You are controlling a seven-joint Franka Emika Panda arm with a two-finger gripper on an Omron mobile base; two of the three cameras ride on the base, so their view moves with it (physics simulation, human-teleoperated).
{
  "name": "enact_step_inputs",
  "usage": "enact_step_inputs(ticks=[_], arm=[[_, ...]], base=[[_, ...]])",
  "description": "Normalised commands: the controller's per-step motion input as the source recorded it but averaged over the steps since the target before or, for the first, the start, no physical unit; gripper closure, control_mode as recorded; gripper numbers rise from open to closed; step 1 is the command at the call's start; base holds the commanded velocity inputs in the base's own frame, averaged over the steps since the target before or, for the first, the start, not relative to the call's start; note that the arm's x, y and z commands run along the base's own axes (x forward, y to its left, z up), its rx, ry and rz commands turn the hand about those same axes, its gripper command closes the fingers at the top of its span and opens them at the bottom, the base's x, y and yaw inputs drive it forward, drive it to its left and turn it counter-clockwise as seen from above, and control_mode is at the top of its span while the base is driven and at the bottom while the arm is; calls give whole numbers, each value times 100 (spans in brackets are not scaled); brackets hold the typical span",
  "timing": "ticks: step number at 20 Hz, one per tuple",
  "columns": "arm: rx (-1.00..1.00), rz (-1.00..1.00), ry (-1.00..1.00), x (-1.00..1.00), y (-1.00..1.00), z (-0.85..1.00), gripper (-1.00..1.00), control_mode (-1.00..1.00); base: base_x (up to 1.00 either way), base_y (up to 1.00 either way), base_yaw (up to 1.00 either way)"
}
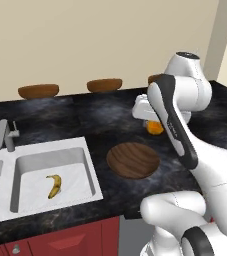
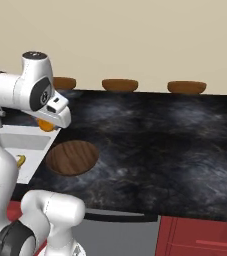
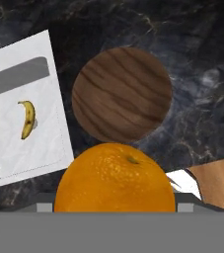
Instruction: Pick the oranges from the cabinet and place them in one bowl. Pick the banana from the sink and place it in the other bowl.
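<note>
Orange (image 3: 114,178), round and dimpled, sits gripped in the claw (image 1: 154,125) above the dark marbled bench (image 2: 160,145), just beyond the wide, shallow wooden bowl (image 1: 133,160), whose grained inside holds nothing. Banana (image 1: 54,186), curved and yellow, lies in the white sink (image 1: 85,172) basin.
</note>
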Motion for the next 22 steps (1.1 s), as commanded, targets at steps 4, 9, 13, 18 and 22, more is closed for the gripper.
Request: enact_step_inputs(ticks=[4, 9, 13, 18, 22], arm=[[-16, 0, -6, 45, 1, -51, 100, -100], [-8, 0, -3, 45, 0, -45, 100, -100], [1, 3, 3, 36, -2, -43, 100, -100], [-5, 1, -2, 32, -3, -39, 100, -100], [-6, 0, 0, 29, -12, -39, 100, -100]], base=[[0, 0, 0], [0, 0, 0], [0, 0, 0], [0, 0, 0], [0, 0, 0]])
